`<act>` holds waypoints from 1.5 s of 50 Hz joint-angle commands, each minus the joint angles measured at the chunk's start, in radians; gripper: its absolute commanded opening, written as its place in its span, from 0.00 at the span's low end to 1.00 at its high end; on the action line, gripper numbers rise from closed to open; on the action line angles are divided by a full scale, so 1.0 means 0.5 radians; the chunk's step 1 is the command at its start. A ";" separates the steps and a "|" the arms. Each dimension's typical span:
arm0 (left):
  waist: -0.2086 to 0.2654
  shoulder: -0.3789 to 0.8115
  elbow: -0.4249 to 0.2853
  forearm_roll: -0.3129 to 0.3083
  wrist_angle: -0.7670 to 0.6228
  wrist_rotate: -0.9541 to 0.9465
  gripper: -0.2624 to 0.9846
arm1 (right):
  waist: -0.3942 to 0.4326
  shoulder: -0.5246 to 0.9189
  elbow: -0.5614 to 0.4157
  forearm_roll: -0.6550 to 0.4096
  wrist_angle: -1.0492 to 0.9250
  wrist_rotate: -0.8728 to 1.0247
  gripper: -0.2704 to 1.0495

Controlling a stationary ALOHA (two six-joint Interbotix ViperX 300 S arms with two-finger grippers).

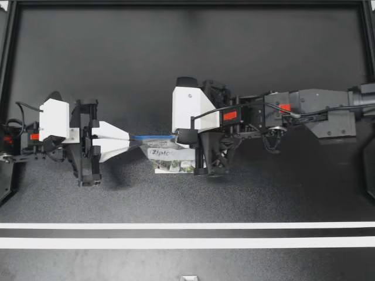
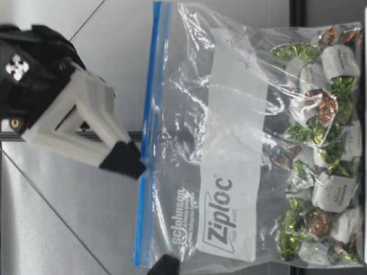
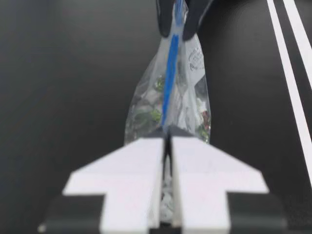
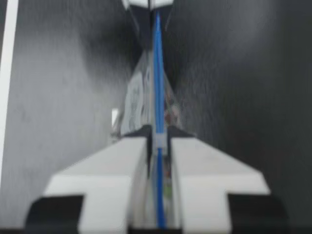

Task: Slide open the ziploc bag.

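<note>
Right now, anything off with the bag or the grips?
Nothing stands out. The left gripper and right gripper are each shut on the bag at its blue zip strip, which runs straight between them. The bag looks intact, with the wrapped candies pooled at its bottom and none spilled.

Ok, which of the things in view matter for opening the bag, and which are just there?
For the job: ziploc bag, its blue zip strip, left gripper and right gripper, both shut on the bag's top edge.
Just there: wrapped sweets inside the bag, white tape lines on the table.
</note>
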 commanded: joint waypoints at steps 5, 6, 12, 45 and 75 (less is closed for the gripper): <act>0.003 -0.040 0.006 0.003 -0.018 0.003 0.11 | -0.003 -0.132 0.037 -0.015 0.141 0.003 0.18; 0.003 -0.043 0.009 0.003 -0.018 0.003 0.11 | -0.003 -0.138 0.043 -0.015 0.153 0.003 0.18; 0.003 -0.058 0.015 0.003 -0.018 0.006 0.11 | -0.003 -0.193 0.110 -0.012 0.206 0.006 0.18; 0.003 -0.067 0.021 -0.003 -0.006 0.034 0.11 | -0.012 -0.592 0.494 -0.015 0.304 0.034 0.18; 0.003 0.000 -0.040 -0.006 -0.006 0.021 0.12 | -0.028 -0.626 0.549 -0.006 0.273 0.040 0.20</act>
